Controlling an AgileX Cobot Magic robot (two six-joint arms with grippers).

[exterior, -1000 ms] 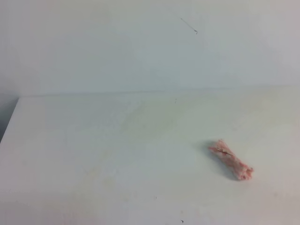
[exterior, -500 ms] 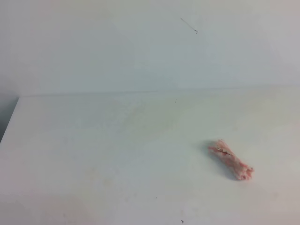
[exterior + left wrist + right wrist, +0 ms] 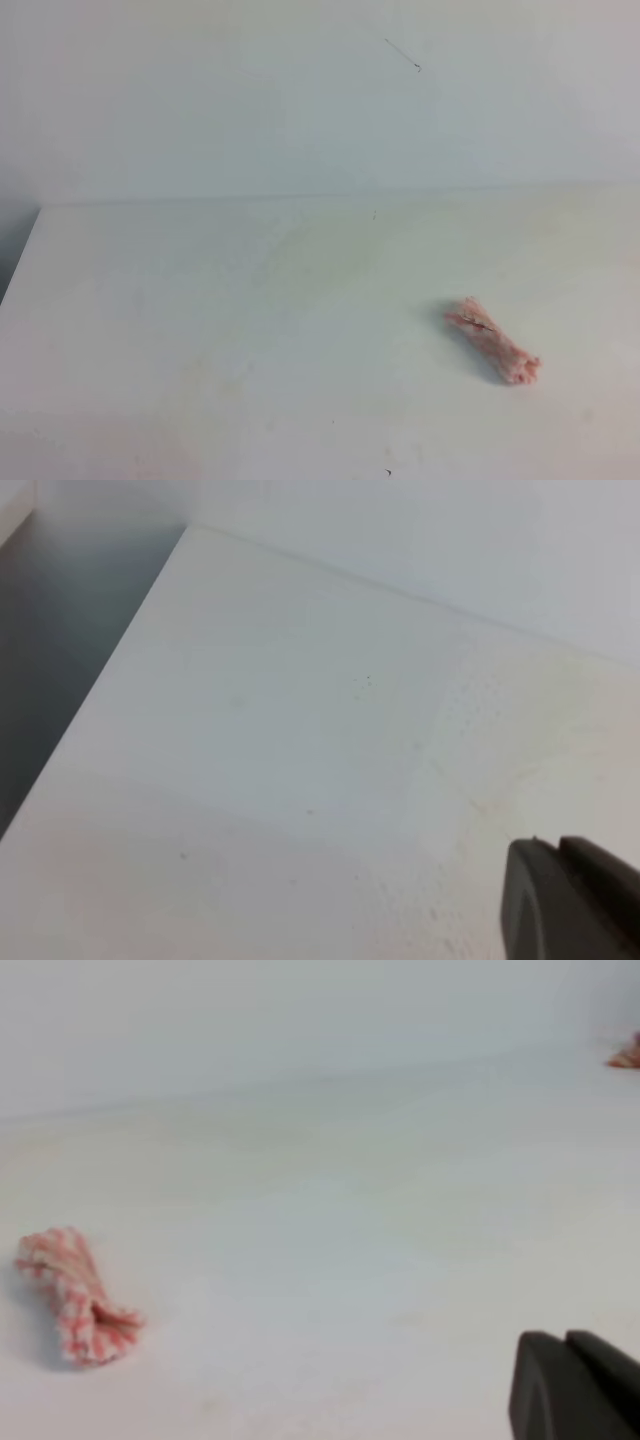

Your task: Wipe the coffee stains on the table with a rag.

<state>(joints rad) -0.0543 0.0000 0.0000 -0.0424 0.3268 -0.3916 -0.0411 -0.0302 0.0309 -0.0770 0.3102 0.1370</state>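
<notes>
Nothing moved, right tool [image 3: 575, 1385] closed, rag [image 3: 491, 340] untouched

Rag [image 3: 492, 341] fuzzy cloth; table [image 3: 200, 300] smooth, matt white, faintly smeared.

left gripper [image 3: 572, 900]: you see only a corner, frame-cut
right gripper [image 3: 575, 1388]: likewise cropped
pink scrap [image 3: 627, 1055]: edge-cut, unidentifiable

The white table [image 3: 200, 330] bears faint yellowish smears and the rolled rag [image 3: 492, 341] lying free
</notes>
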